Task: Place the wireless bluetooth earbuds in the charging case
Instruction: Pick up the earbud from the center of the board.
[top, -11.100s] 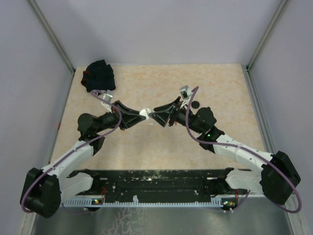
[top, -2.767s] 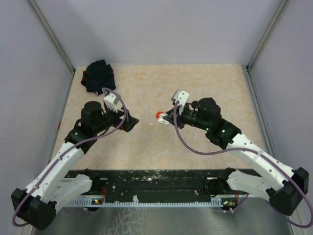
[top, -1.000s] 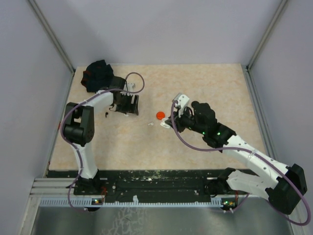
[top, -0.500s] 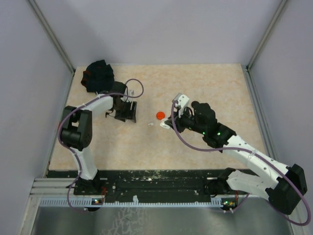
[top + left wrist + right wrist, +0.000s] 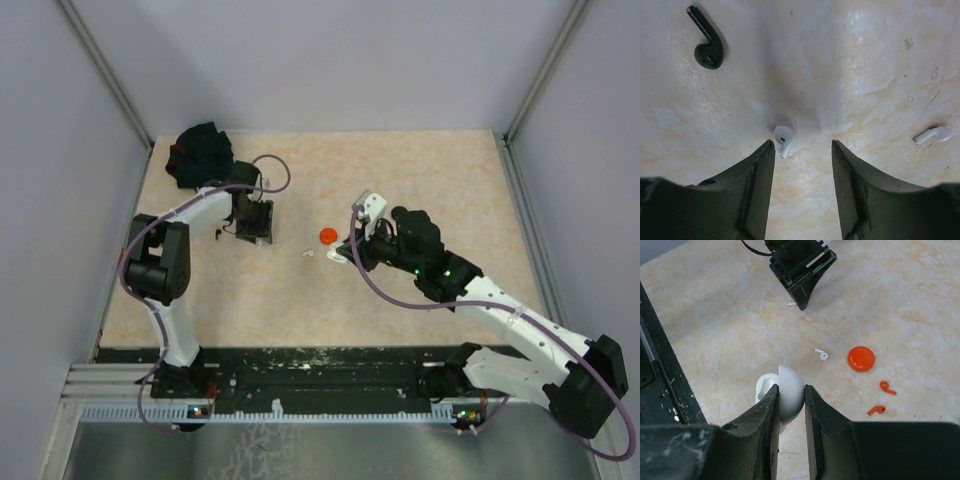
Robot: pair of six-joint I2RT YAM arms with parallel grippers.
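Moments earlier the left arm was held high, stretched toward mid-table. It has since come down and folded over, so the left gripper (image 5: pixel 254 226) points down at the table (image 5: pixel 430 170) not far from the black fabric bundle (image 5: pixel 201 155); the right arm has hardly shifted. From above, the right gripper (image 5: pixel 341 252) sits near mid-table with something white at its tip. A red disc (image 5: pixel 327 236) lies just beside it, and a loose white earbud (image 5: pixel 308 253) lies between the two grippers. The left wrist camera looks straight down. Its fingers (image 5: pixel 752 185) stand apart, grasping nothing, and a stemmed white earbud (image 5: pixel 783 137) lies on the table in the gap, close to the left-hand finger of that view; whether it touches cannot be told. A black earbud (image 5: pixel 707 42) lies well off at the upper left, and a further white earbud (image 5: pixel 935 134) lies off to the right. The right wrist camera shows its jaws clenched on the white charging case (image 5: pixel 790 390), with the domed part pinched between the fingers and a hollowed white part showing beside the left-hand finger. Beyond the case lie the loose white earbud, the red disc and two orange earbuds (image 5: pixel 886 387), all on the table and apart from the case. The left gripper stands at the top of that view with a white piece at its tip.
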